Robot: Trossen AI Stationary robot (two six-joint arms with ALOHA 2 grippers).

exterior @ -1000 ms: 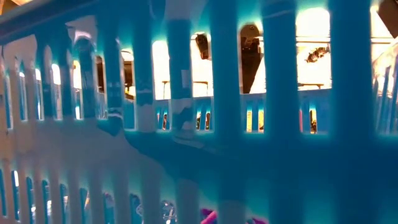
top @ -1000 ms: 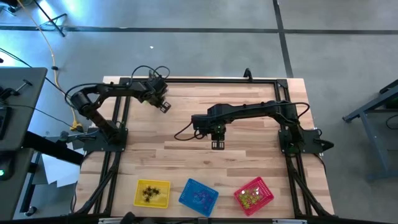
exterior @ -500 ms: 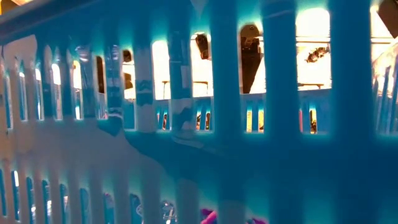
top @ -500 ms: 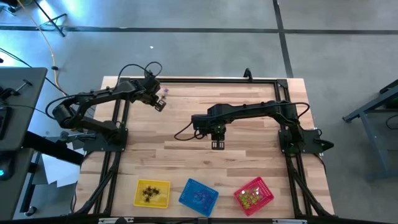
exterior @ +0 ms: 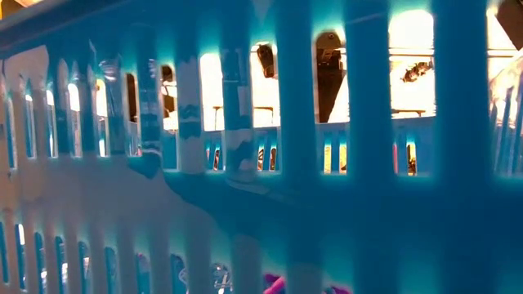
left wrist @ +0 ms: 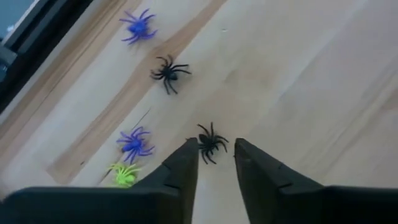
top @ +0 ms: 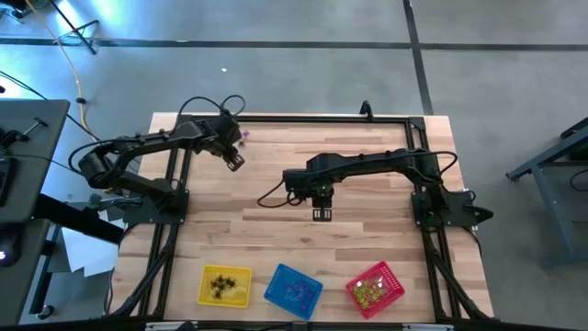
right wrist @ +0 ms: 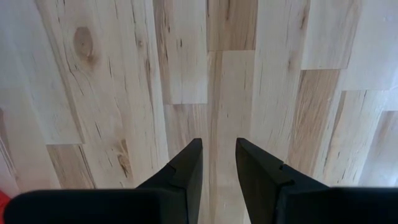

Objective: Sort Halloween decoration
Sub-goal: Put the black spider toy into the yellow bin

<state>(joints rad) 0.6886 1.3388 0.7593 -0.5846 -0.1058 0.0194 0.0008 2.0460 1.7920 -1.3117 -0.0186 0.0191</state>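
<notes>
Wood table [top: 367, 248] carried yellow [top: 225, 285], blue [top: 293, 288] and red [top: 374, 286] baskets along its near edge. We saw the left tool [left wrist: 211, 163] parted narrowly over a black spider [left wrist: 211, 143] near the far left corner, among purple [left wrist: 134, 143], black [left wrist: 168, 72] and green [left wrist: 123, 174] spiders. Right tool [right wrist: 217, 163] hung mid-table, narrow gap, empty.

Overhead lighting is even and fairly bright on the wooden table [top: 303, 184], with a pale glare patch on the grey floor [top: 138, 23] at the far left corner. The low view is almost wholly blocked by the out-of-focus blue basket [exterior: 343, 204] wall, backlit to overexposure through its slots. Both wrist views are softly lit; the dark fingers [left wrist: 180, 171] are sharply outlined, and shadows are faint.
</notes>
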